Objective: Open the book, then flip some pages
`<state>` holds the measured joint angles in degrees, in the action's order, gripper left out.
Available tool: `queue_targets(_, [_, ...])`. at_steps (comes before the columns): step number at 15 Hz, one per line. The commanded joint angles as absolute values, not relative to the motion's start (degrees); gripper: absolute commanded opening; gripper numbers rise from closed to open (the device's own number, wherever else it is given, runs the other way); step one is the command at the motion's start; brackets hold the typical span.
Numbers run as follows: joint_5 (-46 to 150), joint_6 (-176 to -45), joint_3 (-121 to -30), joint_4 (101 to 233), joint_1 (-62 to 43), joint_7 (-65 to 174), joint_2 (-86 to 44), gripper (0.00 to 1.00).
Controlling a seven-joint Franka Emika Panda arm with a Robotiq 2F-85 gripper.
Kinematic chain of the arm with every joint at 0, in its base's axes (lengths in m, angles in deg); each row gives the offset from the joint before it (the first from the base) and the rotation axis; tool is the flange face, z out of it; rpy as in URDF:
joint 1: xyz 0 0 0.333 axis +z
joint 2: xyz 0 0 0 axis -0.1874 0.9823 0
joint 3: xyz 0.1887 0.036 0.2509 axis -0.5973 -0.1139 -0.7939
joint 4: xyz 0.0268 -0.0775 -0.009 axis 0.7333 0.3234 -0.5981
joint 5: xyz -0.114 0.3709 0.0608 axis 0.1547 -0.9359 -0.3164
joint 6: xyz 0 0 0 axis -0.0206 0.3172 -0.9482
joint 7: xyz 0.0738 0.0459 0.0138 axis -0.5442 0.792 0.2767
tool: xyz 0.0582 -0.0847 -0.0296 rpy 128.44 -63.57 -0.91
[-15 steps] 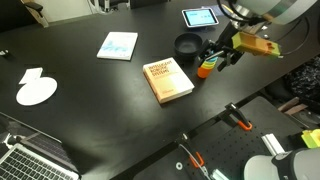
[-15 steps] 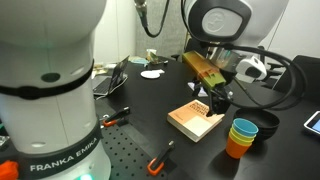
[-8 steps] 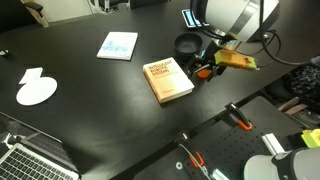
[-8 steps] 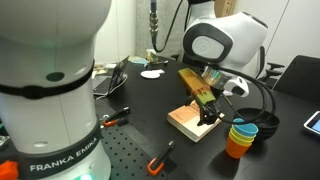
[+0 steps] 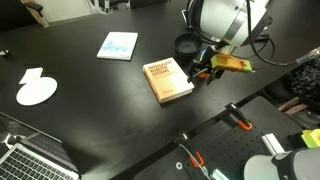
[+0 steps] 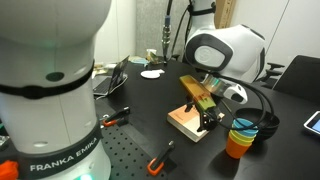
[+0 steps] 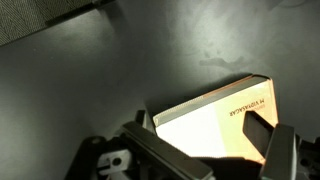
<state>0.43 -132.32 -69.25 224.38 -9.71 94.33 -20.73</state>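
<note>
Wrist view shows the pincer [image 7: 200, 128] spread wide above the book [image 7: 212, 108] on a black table [image 7: 100, 70].

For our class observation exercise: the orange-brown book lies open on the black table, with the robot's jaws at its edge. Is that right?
Not quite. The book is closed, cover up, not open; an exterior view shows this, and the wrist view shows the shut cover too. It does lie on the black table, with the jaws at its edge.
</note>
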Motion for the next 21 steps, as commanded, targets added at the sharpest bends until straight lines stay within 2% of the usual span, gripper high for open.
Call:
queue_targets(1, [-2.6, -129.4, -70.3, 221.2, -11.8, 97.1, -19.0, 1.00])
queue_targets(15, [-3.3, -126.4, -72.0, 210.0, -15.3, 98.7, -6.0, 1.00])
queue_targets(16, [-0.6, -127.8, -75.7, 209.8, -19.3, 96.6, -5.9, 1.00])
queue_targets(21, [1.1, -127.5, -79.6, 206.8, -23.8, 96.9, -3.6, 1.00])
